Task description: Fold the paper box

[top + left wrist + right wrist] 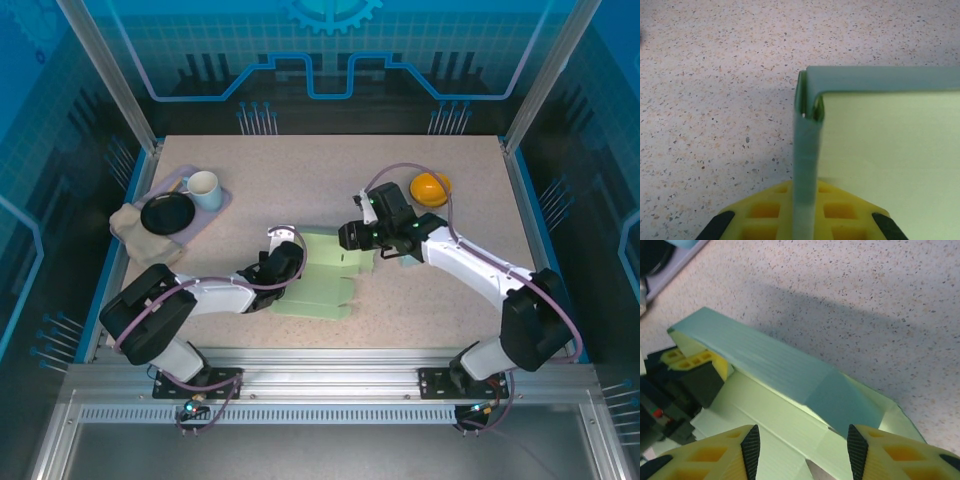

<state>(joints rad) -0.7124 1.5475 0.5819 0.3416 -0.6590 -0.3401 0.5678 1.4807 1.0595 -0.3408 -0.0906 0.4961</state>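
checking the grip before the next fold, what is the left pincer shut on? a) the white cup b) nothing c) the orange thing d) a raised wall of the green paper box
D: the left wrist view shows the left pincer shut on an upright wall of the paper box, seen edge-on.

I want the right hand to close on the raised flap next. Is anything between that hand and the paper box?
Nothing visible does. The right hand stands open right at the raised flap of the pale green paper box, with bare paper ahead. The left hand pinches another wall of the box, off to the side.
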